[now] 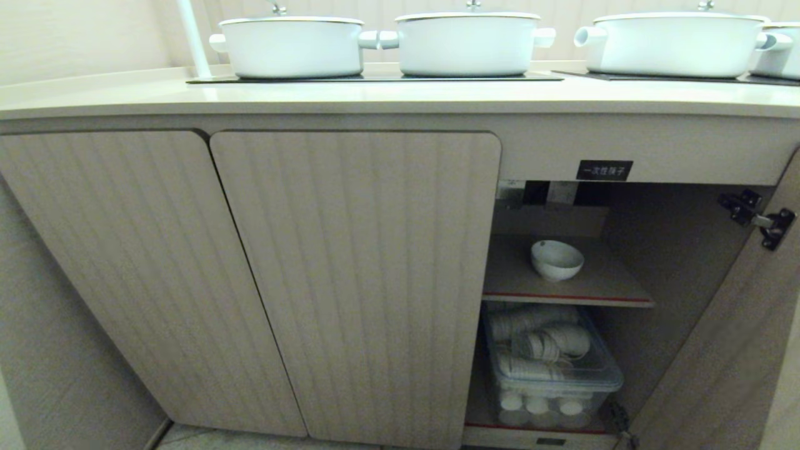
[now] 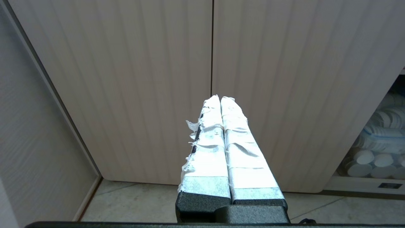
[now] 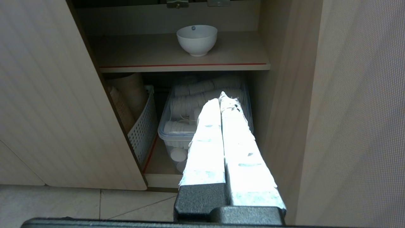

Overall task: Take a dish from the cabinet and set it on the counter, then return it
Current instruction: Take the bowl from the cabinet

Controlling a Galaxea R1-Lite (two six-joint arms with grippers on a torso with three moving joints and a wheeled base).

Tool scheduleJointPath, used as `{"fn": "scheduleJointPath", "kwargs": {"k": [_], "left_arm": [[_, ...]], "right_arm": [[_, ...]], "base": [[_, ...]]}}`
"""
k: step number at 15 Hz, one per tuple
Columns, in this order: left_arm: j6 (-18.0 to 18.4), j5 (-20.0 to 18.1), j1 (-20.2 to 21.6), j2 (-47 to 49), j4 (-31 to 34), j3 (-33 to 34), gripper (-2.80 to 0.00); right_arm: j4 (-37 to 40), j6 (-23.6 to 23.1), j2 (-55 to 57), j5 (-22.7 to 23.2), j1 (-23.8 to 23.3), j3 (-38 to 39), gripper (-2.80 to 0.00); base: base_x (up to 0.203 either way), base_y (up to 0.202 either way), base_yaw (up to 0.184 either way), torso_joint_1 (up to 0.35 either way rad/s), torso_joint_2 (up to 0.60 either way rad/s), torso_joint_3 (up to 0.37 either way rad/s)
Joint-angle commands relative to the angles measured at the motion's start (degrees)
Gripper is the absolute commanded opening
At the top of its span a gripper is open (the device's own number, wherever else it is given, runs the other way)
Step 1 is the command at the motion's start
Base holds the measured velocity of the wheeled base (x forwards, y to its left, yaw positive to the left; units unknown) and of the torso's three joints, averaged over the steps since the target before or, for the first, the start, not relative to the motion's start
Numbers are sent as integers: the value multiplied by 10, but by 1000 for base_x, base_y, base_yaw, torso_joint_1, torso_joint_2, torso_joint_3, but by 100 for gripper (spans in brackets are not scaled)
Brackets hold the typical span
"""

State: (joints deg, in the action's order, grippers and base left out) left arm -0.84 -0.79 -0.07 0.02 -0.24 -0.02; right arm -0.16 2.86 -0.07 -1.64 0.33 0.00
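1. A small white dish (image 1: 557, 259) sits upright and alone on the inner shelf (image 1: 600, 284) of the cabinet (image 1: 350, 275), whose right-hand door (image 1: 731, 350) hangs swung open while the two fluted doors to its left are shut.

2. A small black label (image 1: 604, 170) with white characters is fixed on the panel just above the open compartment, under the edge of the counter (image 1: 400, 94).

3. Below the shelf, a clear plastic bin (image 1: 553, 369) holds stacks of white disposable cups and lids; beside it, seen from the right wrist camera, a white perforated basket (image 3: 144, 126) stands with brown paper cups inside.

4. On the counter, large white lidded pots (image 1: 467, 44) stand in a row on black cooktop panels (image 1: 375, 78), well apart from the dish.

5. The right gripper (image 3: 220, 98), its tape-wrapped fingers pressed together and holding nothing, points into the open compartment, low in front of the bin and short of the dish above.

6. The left gripper (image 2: 220, 98), fingers likewise together and empty, faces the seam between the two shut doors, above the tiled floor (image 2: 139, 202).

7. Neither arm appears in the head camera's view of the cabinet front.
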Motion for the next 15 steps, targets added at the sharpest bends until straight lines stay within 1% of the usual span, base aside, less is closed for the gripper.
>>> {"fn": "scheduleJointPath", "kwargs": {"k": [1,15], "left_arm": [[0,0,0,0,0,0,-280],[-1,0,0,0,0,0,-280]], "right_arm": [[0,0,1,0,0,0,-280],[0,0,1,0,0,0,-280]], "base": [[0,0,0,0,0,0],[0,0,0,0,0,0]]}}
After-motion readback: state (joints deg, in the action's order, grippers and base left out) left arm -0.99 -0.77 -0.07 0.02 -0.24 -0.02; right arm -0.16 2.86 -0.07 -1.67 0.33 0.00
